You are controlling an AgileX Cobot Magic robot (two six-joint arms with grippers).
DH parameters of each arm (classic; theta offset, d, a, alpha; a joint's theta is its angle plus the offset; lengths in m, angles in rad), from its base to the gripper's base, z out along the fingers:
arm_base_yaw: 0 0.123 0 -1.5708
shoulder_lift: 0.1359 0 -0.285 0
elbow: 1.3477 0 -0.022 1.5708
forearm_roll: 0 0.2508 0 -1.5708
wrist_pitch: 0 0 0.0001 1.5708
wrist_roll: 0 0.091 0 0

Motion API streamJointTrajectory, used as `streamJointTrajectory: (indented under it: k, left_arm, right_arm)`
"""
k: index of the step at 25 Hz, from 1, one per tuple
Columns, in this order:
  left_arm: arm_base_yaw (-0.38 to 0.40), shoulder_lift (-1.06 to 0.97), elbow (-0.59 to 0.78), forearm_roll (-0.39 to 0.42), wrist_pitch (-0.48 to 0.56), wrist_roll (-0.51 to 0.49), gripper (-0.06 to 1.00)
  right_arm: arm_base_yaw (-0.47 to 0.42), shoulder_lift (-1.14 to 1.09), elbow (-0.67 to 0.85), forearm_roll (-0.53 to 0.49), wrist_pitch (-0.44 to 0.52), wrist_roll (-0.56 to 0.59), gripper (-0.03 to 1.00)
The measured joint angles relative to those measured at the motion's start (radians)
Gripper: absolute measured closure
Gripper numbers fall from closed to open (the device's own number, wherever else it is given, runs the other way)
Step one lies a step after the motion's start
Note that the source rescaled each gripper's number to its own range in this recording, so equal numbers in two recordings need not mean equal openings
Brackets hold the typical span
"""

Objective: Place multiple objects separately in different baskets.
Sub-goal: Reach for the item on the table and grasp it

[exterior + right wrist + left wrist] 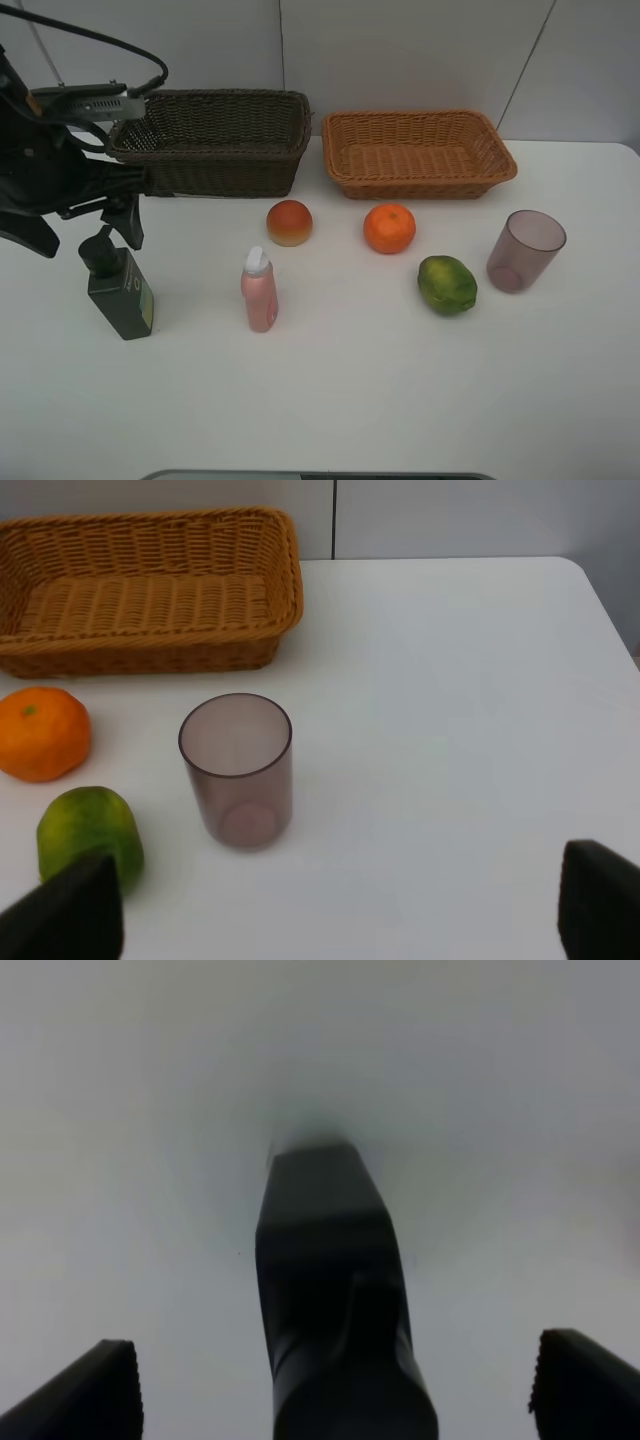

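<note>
fingers of the left gripper are hanging wide open and empty astride the dark green pump bottle (upright, near the dark brown basket), needing to sink to its body before closing.

A white table stands against a pale grey panelled wall, evenly lit.
</note>
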Motion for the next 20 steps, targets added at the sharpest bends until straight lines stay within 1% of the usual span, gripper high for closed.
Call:
streamJointTrajectory:
  k: [7, 14, 20]
  left_arm:
    - [0.000, 0.046, 0.000, 0.026, -0.022, -0.058, -0.05]
    - [-0.022, 0.053, 0.043, 0.024, -0.141, -0.077, -0.05]
    - [-0.022, 0.067, 0.102, 0.024, -0.201, -0.106, -0.05]
  right_arm:
    - [0.000, 0.000, 0.000, 0.000, 0.000, 0.000, 0.07]
    - [0.000, 0.000, 0.000, 0.000, 0.000, 0.000, 0.07]
    - [0.000, 0.000, 0.000, 0.000, 0.000, 0.000, 0.07]
